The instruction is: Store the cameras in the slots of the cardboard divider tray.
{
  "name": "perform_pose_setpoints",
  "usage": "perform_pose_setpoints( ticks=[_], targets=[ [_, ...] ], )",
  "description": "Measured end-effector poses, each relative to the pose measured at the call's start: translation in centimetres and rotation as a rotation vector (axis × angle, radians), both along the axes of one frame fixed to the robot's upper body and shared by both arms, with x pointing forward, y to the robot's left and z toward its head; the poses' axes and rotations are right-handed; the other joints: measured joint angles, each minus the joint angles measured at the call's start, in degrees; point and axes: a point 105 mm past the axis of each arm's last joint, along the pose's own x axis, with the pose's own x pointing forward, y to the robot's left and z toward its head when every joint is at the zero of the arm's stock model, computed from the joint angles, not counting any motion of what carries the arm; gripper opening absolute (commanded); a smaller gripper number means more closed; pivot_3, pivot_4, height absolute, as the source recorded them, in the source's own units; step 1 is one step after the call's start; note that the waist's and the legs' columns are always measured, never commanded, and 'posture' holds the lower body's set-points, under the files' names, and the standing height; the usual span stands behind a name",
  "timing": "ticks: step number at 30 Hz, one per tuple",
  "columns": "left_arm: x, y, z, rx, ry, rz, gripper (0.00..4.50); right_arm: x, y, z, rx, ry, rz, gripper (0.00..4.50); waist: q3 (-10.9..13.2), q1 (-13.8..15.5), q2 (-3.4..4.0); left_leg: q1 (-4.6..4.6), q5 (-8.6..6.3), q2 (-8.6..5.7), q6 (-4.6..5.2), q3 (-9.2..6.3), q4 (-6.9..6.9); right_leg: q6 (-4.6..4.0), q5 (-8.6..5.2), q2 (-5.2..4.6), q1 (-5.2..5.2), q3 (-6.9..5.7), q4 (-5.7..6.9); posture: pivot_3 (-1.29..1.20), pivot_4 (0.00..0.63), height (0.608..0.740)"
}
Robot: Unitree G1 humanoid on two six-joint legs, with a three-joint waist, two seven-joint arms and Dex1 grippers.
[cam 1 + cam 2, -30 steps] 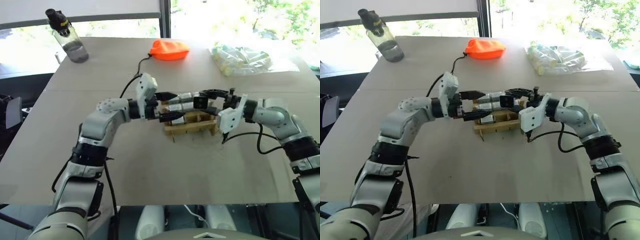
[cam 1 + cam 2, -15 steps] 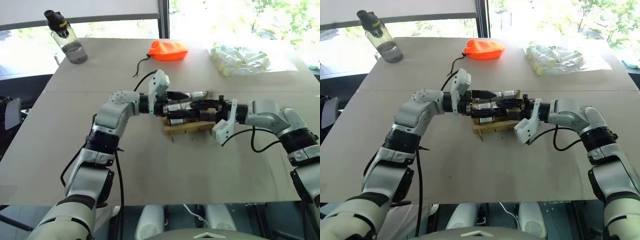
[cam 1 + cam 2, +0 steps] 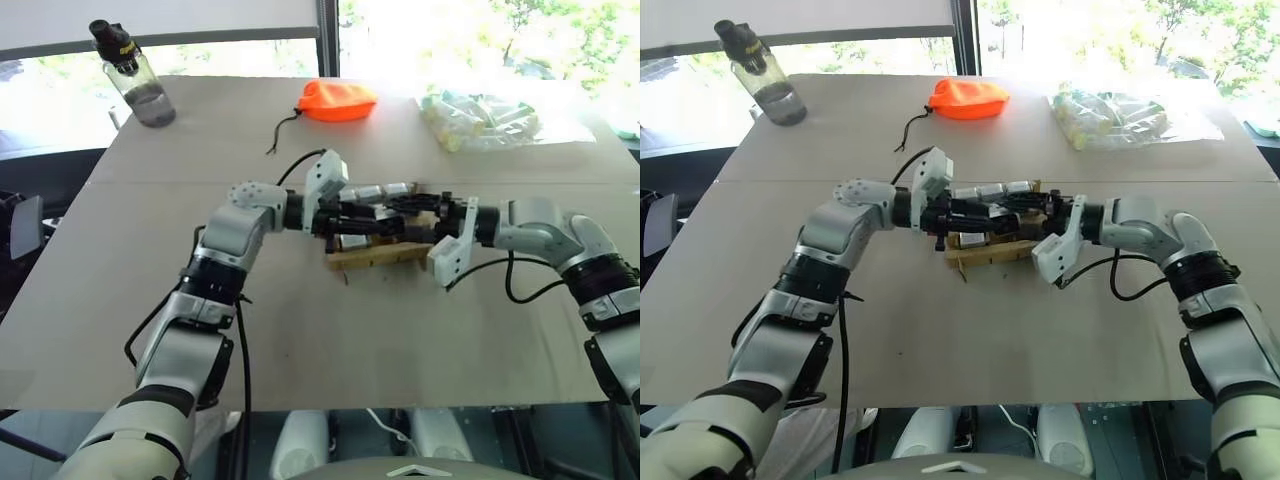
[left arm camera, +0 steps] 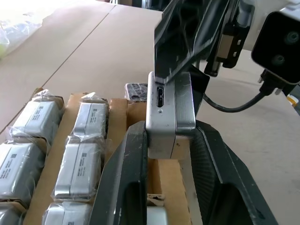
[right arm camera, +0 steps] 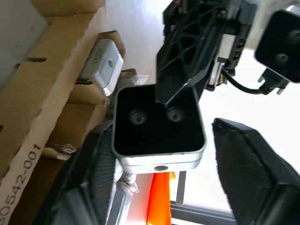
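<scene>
Centrally above the cardboard divider tray (image 3: 375, 254) on the desk (image 3: 300, 330), the left gripper (image 4: 169, 140) fingers clamp 1 camera (image 4: 169, 115). The right gripper (image 5: 161, 140) fingers stand wide around it. Head views hide the contact.

— What's hard to see here?
— The cardboard divider tray (image 3: 375, 252) is mostly covered by both arms, so its slots can't be counted.
— Anything cut off?
— The plastic bag of tubes (image 3: 490, 118) near the table's far right corner is washed out by glare.
</scene>
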Motion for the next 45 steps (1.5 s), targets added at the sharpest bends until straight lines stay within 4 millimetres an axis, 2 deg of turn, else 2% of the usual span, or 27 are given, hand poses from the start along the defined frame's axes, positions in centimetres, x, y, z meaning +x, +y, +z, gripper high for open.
perform_pose_setpoints(
  ticks=[5, 8, 10, 12, 15, 17, 21, 28, 38, 45],
  targets=[
    [0.2, 0.1, 0.4, 0.004, -0.043, 0.008, 0.71, -0.1, -4.0, 0.4, 0.190, 0.315, -0.166, 4.13, 0.0, 0.3, -0.03, -0.03, -0.01, -0.02, 0.01, -0.12, 0.02, 0.00, 0.01, -0.07, 0.04, -0.05, -0.03, 0.00, 0.150, 0.726],
    [0.2, 0.1, 0.3, 0.016, -0.060, 0.017, 0.71, -1.1, -6.5, 0.3, 0.321, 0.564, -0.243, 4.13, 0.0, 0.6, -0.04, 0.03, -0.01, 0.00, 0.02, -0.47, 0.00, -0.01, 0.01, -0.05, 0.15, -0.14, -0.03, 0.00, 0.150, 0.726],
    [0.3, 0.5, -0.1, 0.028, -0.060, 0.036, 0.71, -1.7, -8.2, -0.9, 0.412, 0.760, -0.302, 4.13, 0.0, 0.7, -0.03, 0.05, -0.02, 0.00, 0.03, -0.51, 0.01, -0.01, 0.01, -0.04, 0.14, -0.15, 0.01, 0.00, 0.150, 0.726],
    [-0.1, -0.1, -0.4, 0.014, -0.059, 0.036, 0.71, -3.7, -10.4, -2.3, 0.596, 1.035, -0.322, 4.13, 0.0, 1.4, -0.03, 0.05, -0.03, -0.01, 0.04, -0.64, 0.02, -0.01, 0.01, -0.05, 0.22, -0.18, -0.03, 0.00, 0.150, 0.726],
    [-0.3, -0.2, -1.4, 0.013, -0.041, 0.066, 0.71, -6.0, -13.2, -4.9, 0.707, 1.290, -0.362, 4.13, 0.0, 1.7, -0.03, 0.06, -0.06, -0.06, 0.11, -0.67, 0.06, -0.01, 0.01, -0.08, 0.28, -0.23, -0.05, 0.00, 0.150, 0.726],
    [-0.2, 0.0, -2.2, 0.025, -0.022, 0.099, 0.71, -7.0, -14.4, -5.8, 0.734, 1.362, -0.371, 4.13, 0.0, 1.4, -0.03, 0.11, -0.07, -0.07, 0.15, -0.59, 0.10, 0.00, 0.01, -0.06, 0.28, -0.14, -0.05, 0.00, 0.150, 0.726],
    [-0.3, -0.1, -2.4, 0.057, -0.049, 0.105, 0.71, -8.2, -15.7, -5.3, 0.757, 1.379, -0.318, 4.13, 0.0, 1.3, -0.04, 0.27, -0.08, -0.02, 0.16, -0.64, 0.08, -0.01, 0.00, 0.06, 0.40, -0.10, -0.04, 0.00, 0.150, 0.726],
    [0.2, -0.2, -3.1, 0.100, -0.071, 0.134, 0.71, -9.4, -15.9, -5.0, 0.765, 1.391, -0.221, 4.13, 0.0, 1.5, -0.03, 0.19, -0.08, -0.04, 0.14, -0.67, 0.08, 0.00, 0.01, 0.03, 0.40, -0.14, -0.09, 0.00, 0.150, 0.726],
    [0.7, -0.3, -3.9, 0.160, -0.098, 0.157, 0.71, -9.9, -16.5, -4.5, 0.801, 1.370, -0.185, 4.13, 0.0, 1.5, -0.03, 0.24, -0.07, -0.04, 0.14, -0.67, 0.08, -0.01, 0.01, 0.04, 0.40, -0.13, -0.04, 0.00, 0.150, 0.726],
    [0.8, -0.5, -4.0, 0.167, -0.105, 0.166, 0.71, -9.4, -16.5, -4.5, 0.699, 1.245, -0.196, 4.13, 0.0, 1.5, -0.03, 0.25, -0.07, -0.05, 0.14, -0.68, 0.09, 0.00, 0.01, 0.04, 0.41, -0.14, -0.03, 0.00, 0.150, 0.726]
  ],
)
